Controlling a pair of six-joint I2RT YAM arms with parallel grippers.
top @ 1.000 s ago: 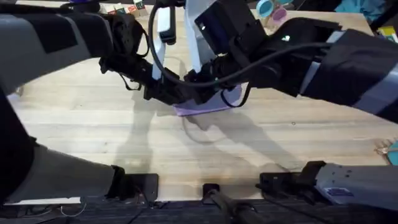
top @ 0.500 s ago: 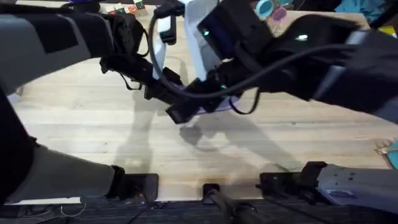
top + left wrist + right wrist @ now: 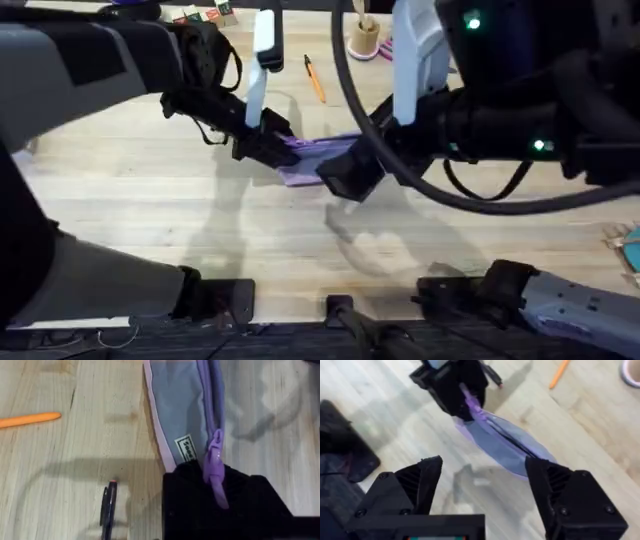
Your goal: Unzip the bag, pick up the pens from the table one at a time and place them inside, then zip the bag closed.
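Both arms are black with pale grey sleeve sections, looped black cables and green indicator lights; blocky black hand (image 3: 482, 485) fingers.

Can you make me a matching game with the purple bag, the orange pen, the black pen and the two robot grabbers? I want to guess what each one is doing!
Things:
1. bag
2. orange pen
3. black pen
4. right gripper

States:
A. open, holding nothing, above the bag
B. lying loose on the table, bright colour
C. one end pinched by the left gripper
D. lying on the table beside the left gripper, dark colour

Pairs: 1-C, 2-B, 3-D, 4-A
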